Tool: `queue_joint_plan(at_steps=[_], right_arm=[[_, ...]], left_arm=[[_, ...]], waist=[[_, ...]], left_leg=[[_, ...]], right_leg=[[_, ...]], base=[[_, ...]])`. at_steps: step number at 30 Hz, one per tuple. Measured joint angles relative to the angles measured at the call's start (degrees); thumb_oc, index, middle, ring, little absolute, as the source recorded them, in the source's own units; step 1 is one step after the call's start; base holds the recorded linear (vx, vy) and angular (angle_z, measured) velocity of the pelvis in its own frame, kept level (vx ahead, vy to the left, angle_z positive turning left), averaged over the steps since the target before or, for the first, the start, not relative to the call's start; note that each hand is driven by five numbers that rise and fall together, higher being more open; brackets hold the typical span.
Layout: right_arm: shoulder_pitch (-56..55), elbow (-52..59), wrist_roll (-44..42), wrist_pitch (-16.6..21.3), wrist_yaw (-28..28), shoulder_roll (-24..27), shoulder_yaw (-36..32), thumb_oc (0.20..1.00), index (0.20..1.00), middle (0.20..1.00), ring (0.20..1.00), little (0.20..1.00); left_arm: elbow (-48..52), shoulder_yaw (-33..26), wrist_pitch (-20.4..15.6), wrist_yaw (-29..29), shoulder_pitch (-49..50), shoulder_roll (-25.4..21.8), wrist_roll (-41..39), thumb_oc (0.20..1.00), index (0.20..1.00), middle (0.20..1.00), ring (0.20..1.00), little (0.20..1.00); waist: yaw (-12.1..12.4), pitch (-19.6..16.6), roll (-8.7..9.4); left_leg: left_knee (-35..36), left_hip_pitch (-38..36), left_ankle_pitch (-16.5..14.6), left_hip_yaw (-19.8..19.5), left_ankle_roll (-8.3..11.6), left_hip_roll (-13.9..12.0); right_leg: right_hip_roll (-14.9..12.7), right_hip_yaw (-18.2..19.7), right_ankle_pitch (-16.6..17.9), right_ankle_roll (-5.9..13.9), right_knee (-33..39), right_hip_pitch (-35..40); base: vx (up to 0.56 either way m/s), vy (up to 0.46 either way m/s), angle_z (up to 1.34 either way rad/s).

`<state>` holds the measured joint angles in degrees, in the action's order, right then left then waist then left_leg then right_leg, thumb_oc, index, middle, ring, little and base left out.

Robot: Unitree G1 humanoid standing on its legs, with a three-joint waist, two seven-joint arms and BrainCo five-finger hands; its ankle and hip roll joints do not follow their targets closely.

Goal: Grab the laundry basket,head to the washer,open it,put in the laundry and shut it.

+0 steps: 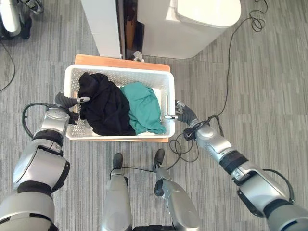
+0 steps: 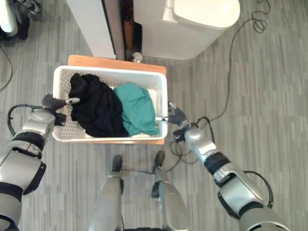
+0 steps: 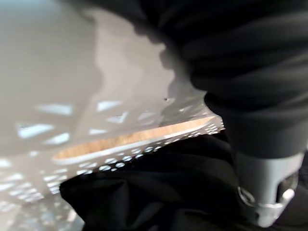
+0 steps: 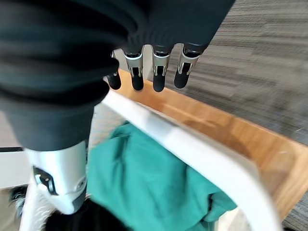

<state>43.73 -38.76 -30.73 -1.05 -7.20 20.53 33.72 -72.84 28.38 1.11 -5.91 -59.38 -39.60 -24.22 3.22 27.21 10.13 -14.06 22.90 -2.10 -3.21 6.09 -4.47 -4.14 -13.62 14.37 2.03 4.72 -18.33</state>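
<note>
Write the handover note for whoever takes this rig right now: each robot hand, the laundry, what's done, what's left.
Left robot hand: at the left rim of the white laundry basket, thumb over the rim; not closed.
Right robot hand: at the right rim, thumb inside, fingers straight down outside; not closed.
Basket sits on a low wooden stand, holding a black garment and a green garment. The white washer stands beyond it, lid shut.
Done: left hand placed; right hand still moving into place.
Left: grip, lift, carry, open, load, shut.
</note>
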Motion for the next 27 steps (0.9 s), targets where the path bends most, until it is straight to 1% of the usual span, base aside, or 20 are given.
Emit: queue_joint_plan(at_steps=[4,8,9,12,17,19,21,22,23,25,26,27], right_arm=[[-0.4,0.0,0.2,0.0,-1.7,-2.2,-0.7,1.0,1.0,1.0,1.0,1.0],[-0.3,-0.8,0.1,0.1,-2.8,-2.8,-1.3,1.0,1.0,1.0,1.0,1.0],[0.8,-4.0,0.0,0.2,-3.6,-3.6,-1.2,1.0,1.0,1.0,1.0,1.0],[3.5,-9.3,-0.6,0.2,-4.5,-5.6,-1.5,1.0,1.0,1.0,1.0,1.0],[8.0,-15.1,-2.3,0.1,-5.0,-6.2,-1.4,1.0,1.0,1.0,1.0,1.0],[10.6,-19.2,-2.3,0.1,-4.8,-6.9,-0.7,1.0,1.0,1.0,1.0,1.0],[11.2,-19.2,-2.4,-0.2,-4.8,-6.7,-0.9,1.0,1.0,1.0,1.0,1.0],[13.1,-22.4,-2.8,0.2,-4.6,-7.2,-0.6,1.0,1.0,1.0,1.0,1.0],[14.8,-24.3,-2.8,-0.3,-4.2,-7.3,-0.4,1.0,1.0,1.0,1.0,1.0],[17.3,-27.3,-2.8,-1.3,-3.6,-7.4,0.6,1.0,1.0,1.0,1.0,1.0],[18.1,-28.3,-2.8,-1.5,-3.5,-7.5,0.8,1.0,1.0,1.0,1.0,1.0],[19.1,-30.0,-2.8,-1.9,-3.4,-7.6,0.7,1.0,1.0,1.0,1.0,1.0]], left_arm=[[0.8,0.4,-0.2,-0.2,-0.2,0.0,-0.5,1.0,1.0,1.0,1.0,1.0],[3.3,1.2,-0.5,-0.8,-0.3,0.0,-0.5,1.0,1.0,1.0,1.0,1.0],[4.3,1.6,-1.0,-2.0,-0.3,0.0,-0.5,1.0,1.0,1.0,1.0,1.0],[5.1,1.7,-1.8,-2.8,-0.3,0.7,-0.5,1.0,1.0,1.0,1.0,1.0],[4.7,2.0,-1.9,-2.9,-0.9,1.7,-0.6,1.0,1.0,1.0,1.0,1.0],[4.0,2.3,-1.8,-3.0,-1.5,1.8,-0.6,1.0,1.0,1.0,1.0,1.0],[4.2,2.2,-1.8,-3.1,-1.5,2.2,-0.6,1.0,1.0,1.0,1.0,1.0],[4.1,3.7,-1.8,-3.1,-1.9,2.2,-0.6,0.906,0.906,0.906,0.906,0.906],[3.6,4.5,-1.7,-3.0,-2.4,2.1,-0.6,0.708,0.708,0.708,0.708,0.708],[3.1,4.5,-1.6,-2.9,-2.7,2.3,-0.5,0.482,0.482,0.482,0.482,0.482],[2.9,4.7,-1.6,-2.8,-2.9,2.3,-0.5,0.2,0.2,0.2,0.2,0.2],[2.6,6.3,-1.5,-2.7,-3.5,2.6,-0.5,0.2,0.2,0.2,0.2,0.2]], waist=[[0.0,0.0,-0.01],[0.5,0.1,-0.12],[0.7,0.2,-0.26],[1.1,0.3,-0.51],[1.4,0.4,-0.66],[1.4,0.3,-0.82],[1.5,0.3,-0.85],[1.5,0.2,-1.15],[1.5,0.1,-1.21],[1.7,0.1,-1.38],[1.7,0.1,-1.38],[2.1,0.0,-1.45]], left_leg=[[-1.0,1.0,0.0,-0.5,-0.06,0.2],[-1.6,2.3,-0.1,-0.8,-0.07,0.3],[-1.7,2.9,0.0,-1.1,-0.07,0.4],[-1.6,3.4,0.1,-1.1,-0.08,0.7],[-1.6,3.5,0.1,-1.2,-0.1,1.1],[-1.6,3.6,0.1,-1.4,-0.1,1.1],[-1.6,3.7,0.1,-1.4,-0.09,1.1],[-1.8,4.2,0.1,-1.6,-0.1,1.2],[-1.8,4.2,0.2,-1.5,-0.12,1.3],[-1.7,4.4,0.4,-1.5,-0.21,1.4],[-1.7,4.4,0.4,-1.5,-0.21,1.4],[-1.8,4.5,0.5,-1.6,-0.24,1.4]], right_leg=[[-0.2,-0.3,-0.2,-0.18,-0.6,-0.7],[-0.2,-0.7,-0.3,-0.49,-0.9,-1.6],[-0.4,-0.9,-0.3,-0.48,-0.9,-1.9],[-0.7,-1.0,-0.3,-0.47,-1.1,-2.6],[-1.1,-1.1,-0.3,-0.49,-1.3,-2.6],[-1.1,-1.2,-0.3,-0.49,-1.4,-2.7],[-1.2,-1.2,-0.4,-0.5,-1.5,-2.8],[-1.2,-1.3,-0.3,-0.5,-1.6,-3.2],[-1.3,-1.3,-0.3,-0.51,-1.7,-3.3],[-1.4,-1.3,-0.3,-0.5,-1.9,-3.6],[-1.4,-1.3,-0.3,-0.51,-1.9,-3.6],[-1.4,-1.4,-0.3,-0.53,-2.0,-3.7]], base=[[-0.01,0.002,0.04],[-0.01,-0.002,0.05],[0.0,0.001,0.06],[0.0,0.0,0.02],[0.0,-0.006,0.02],[0.0,0.0,0.0],[0.0,0.0,0.0],[0.0,0.0,0.0],[0.0,0.0,0.0],[0.0,0.0,0.0],[0.0,0.0,0.0],[0.0,0.0,0.0]])
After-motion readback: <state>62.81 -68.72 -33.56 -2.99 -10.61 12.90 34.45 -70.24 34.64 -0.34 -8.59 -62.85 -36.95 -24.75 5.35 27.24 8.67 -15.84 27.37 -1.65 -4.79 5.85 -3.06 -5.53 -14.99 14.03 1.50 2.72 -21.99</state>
